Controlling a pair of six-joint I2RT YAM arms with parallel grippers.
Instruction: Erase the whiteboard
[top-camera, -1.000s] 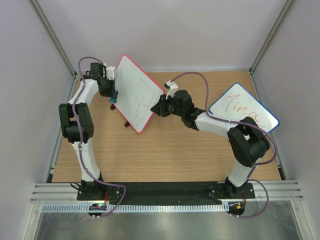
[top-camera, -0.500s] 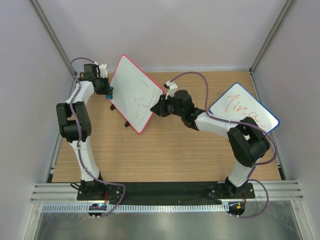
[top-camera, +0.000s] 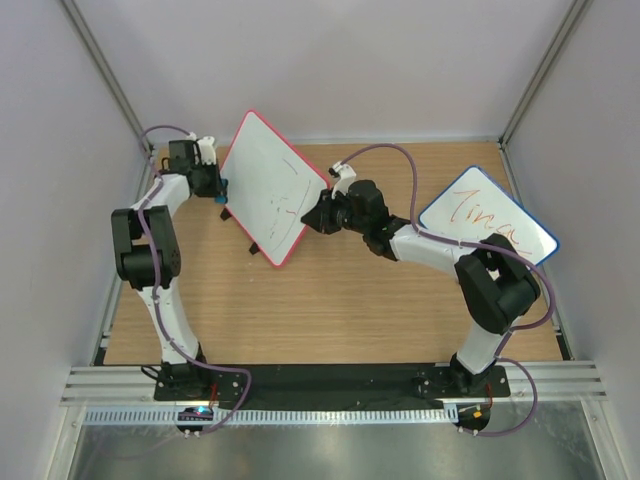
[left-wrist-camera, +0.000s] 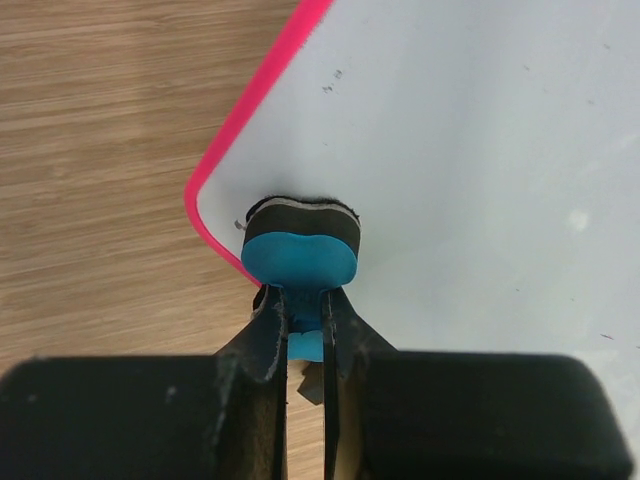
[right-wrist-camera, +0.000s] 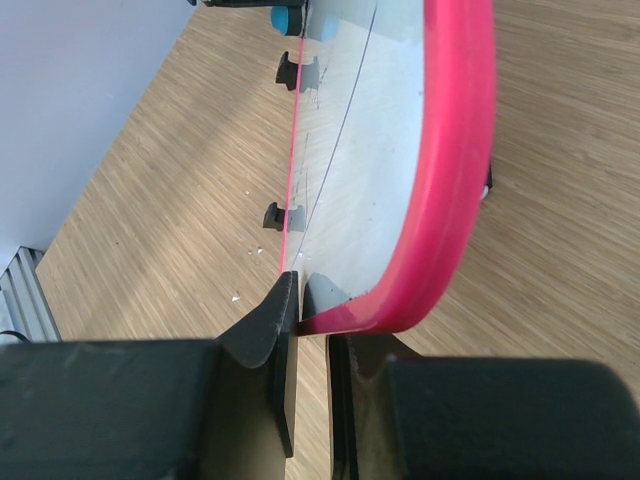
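Mostly blank, the tilted red-framed whiteboard (top-camera: 270, 190) bears faint red strokes; right pincer (right-wrist-camera: 305, 300) clamps its edge, left pincer (left-wrist-camera: 300, 305) pinches a blue eraser (left-wrist-camera: 300, 255).

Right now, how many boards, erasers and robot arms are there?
Boards: 2 (red board, blue board)
Erasers: 1 (eraser)
Arms: 2 (left arm, right arm)
Total: 5
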